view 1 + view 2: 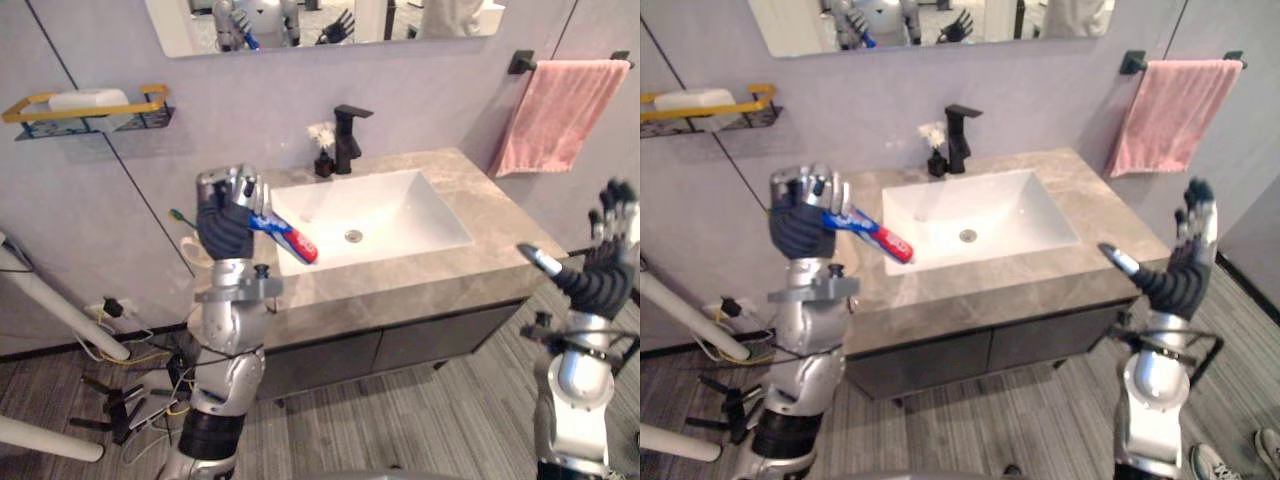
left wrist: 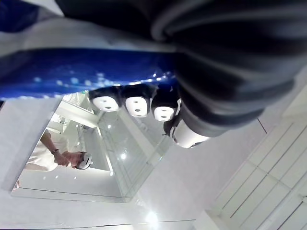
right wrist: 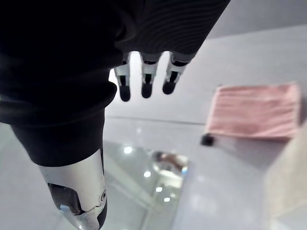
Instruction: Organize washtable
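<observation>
My left hand (image 1: 228, 212) is raised at the left end of the grey stone washtable (image 1: 480, 250), its fingers curled round a blue, white and red toothpaste tube (image 1: 287, 235). The tube slants down over the left rim of the white sink (image 1: 400, 215). In the left wrist view the blue tube (image 2: 81, 72) crosses in front of the curled fingertips (image 2: 136, 105). My right hand (image 1: 606, 262) is held up off the table's right end, fingers straight and spread, holding nothing; its fingers (image 3: 146, 81) point toward the pink towel (image 3: 256, 111).
A black faucet (image 1: 348, 138) and a small dark bottle (image 1: 323, 163) stand behind the sink. A white cup with a green toothbrush (image 1: 192, 245) sits behind my left hand. A pink towel (image 1: 560, 110) hangs on a black bar. A yellow wall shelf (image 1: 85, 110) holds a white item.
</observation>
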Controlling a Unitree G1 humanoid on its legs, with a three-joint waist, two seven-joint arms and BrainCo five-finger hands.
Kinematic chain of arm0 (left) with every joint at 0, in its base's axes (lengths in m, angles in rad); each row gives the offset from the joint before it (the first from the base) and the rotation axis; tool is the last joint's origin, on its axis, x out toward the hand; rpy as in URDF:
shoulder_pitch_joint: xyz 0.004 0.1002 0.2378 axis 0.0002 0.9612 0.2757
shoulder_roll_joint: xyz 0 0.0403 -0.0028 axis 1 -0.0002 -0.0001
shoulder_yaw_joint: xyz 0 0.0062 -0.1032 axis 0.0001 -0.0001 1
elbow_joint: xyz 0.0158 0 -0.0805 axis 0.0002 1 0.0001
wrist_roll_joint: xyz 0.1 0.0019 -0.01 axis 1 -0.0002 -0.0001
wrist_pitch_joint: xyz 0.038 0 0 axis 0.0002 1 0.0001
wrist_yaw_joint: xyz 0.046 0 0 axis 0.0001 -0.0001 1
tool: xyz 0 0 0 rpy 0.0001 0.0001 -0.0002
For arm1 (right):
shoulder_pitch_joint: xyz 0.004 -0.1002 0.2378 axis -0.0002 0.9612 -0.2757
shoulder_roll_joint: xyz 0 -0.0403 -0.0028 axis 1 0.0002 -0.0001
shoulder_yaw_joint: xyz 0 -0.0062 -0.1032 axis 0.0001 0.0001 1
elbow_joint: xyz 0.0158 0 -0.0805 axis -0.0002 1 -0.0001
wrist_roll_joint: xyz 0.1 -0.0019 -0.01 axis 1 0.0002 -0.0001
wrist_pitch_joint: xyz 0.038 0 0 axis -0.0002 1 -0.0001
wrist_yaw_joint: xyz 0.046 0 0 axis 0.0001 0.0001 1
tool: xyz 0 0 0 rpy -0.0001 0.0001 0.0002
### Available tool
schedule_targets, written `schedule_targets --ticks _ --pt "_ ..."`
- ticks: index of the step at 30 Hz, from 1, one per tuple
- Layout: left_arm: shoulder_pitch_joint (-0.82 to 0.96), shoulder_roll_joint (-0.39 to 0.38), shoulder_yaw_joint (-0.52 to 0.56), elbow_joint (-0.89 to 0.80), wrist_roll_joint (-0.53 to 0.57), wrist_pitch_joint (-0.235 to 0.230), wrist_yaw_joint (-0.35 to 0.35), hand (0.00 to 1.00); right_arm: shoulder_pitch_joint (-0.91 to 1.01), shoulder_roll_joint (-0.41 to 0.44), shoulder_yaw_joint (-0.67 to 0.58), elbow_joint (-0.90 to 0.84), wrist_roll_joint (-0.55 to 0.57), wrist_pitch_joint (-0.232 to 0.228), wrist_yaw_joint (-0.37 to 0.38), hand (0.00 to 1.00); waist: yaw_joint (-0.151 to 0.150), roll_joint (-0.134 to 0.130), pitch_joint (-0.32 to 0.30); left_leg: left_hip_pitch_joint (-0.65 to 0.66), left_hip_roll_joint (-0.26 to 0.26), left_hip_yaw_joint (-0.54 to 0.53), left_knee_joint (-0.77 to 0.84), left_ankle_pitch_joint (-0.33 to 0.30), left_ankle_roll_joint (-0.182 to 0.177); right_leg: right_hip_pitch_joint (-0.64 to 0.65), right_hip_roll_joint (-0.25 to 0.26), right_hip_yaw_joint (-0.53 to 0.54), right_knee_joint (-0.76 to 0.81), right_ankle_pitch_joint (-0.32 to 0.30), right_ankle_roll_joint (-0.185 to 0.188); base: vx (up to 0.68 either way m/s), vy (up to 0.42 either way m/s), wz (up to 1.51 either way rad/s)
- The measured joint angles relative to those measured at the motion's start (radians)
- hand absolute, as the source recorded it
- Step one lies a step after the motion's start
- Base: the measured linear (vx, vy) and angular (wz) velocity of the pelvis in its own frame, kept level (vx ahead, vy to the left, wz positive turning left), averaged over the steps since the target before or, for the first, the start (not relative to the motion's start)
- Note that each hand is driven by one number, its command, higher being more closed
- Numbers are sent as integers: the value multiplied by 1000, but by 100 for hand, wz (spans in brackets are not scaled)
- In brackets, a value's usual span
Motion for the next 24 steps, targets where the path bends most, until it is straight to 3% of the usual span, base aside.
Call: schedule_targets --ticks 11,18,24 --pt "18 19 123 -32 75 3 -20 100 188 72 18 454 98 96 213 0 -28 16 -9 -14 0 14 0 -9 0 -12 2 12 -17 8 1 -1 -7 -3" --pt "-86 106 181 -8 159 7 9 100 177 81 35 793 121 124 250 0 -19 17 -9 -20 4 5 0 -9 0 -12 -2 7 -17 8 1 -11 -15 3" --pt "-195 180 186 101 200 16 30 100 168 83 34 935 135 126 249 0 -22 16 -9 -26 -2 -4 0 -8 1 -11 -9 1 -17 8 2 -10 -9 4"
